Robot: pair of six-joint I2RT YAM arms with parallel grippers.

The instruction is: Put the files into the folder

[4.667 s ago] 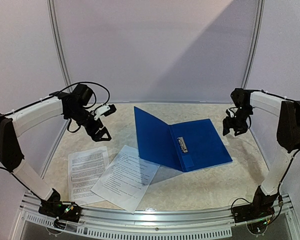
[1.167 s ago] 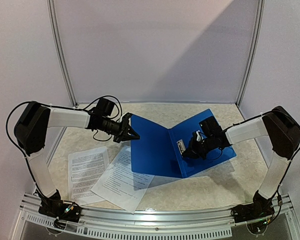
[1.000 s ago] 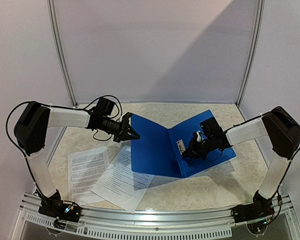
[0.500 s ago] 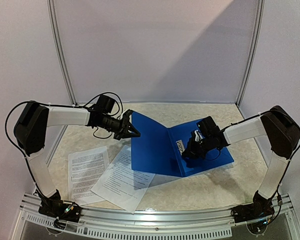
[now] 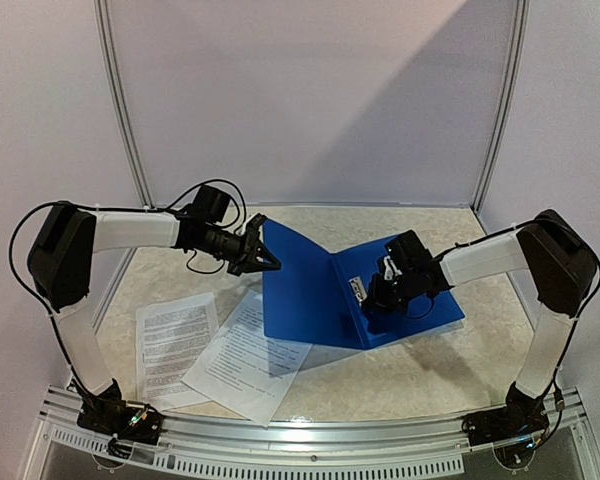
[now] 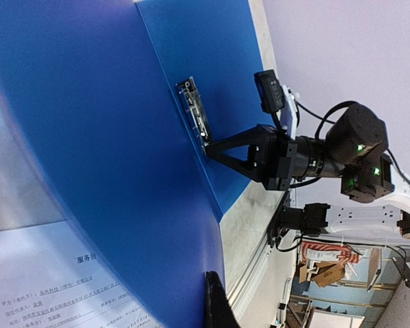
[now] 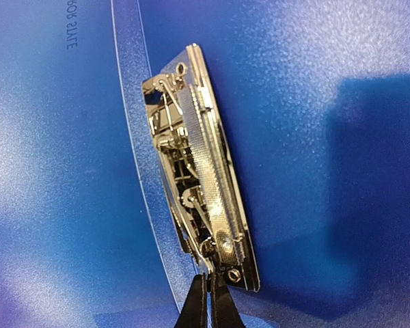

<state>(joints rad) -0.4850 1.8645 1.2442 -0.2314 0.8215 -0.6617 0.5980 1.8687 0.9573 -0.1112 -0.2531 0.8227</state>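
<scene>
The dark-blue folder [image 5: 300,290] lies open on the table, its left cover tilted up. My left gripper [image 5: 265,260] is shut on that cover's far left edge; in the left wrist view only one finger [image 6: 215,307] shows against the blue folder [image 6: 89,137]. The metal clip [image 5: 360,289] sits on the right cover, beside the spine. My right gripper [image 5: 372,300] is shut, its tips [image 7: 210,279] touching the near end of the clip [image 7: 198,171]; whether they pinch its lever I cannot tell. The two files [image 5: 175,345] [image 5: 250,355] lie flat, front left; the right one's corner lies under the raised cover.
The marbled tabletop [image 5: 410,370] is closed in by white walls at the back and sides. An aluminium rail [image 5: 300,440] runs along the front edge, with both arm bases on it. The left wrist view also shows my right gripper [image 6: 210,145] at the clip [image 6: 193,116].
My left gripper has moved across and slightly down to the cover's edge and shut on it. The folder has shifted slightly left, and my right gripper has moved across and down to the clip.
</scene>
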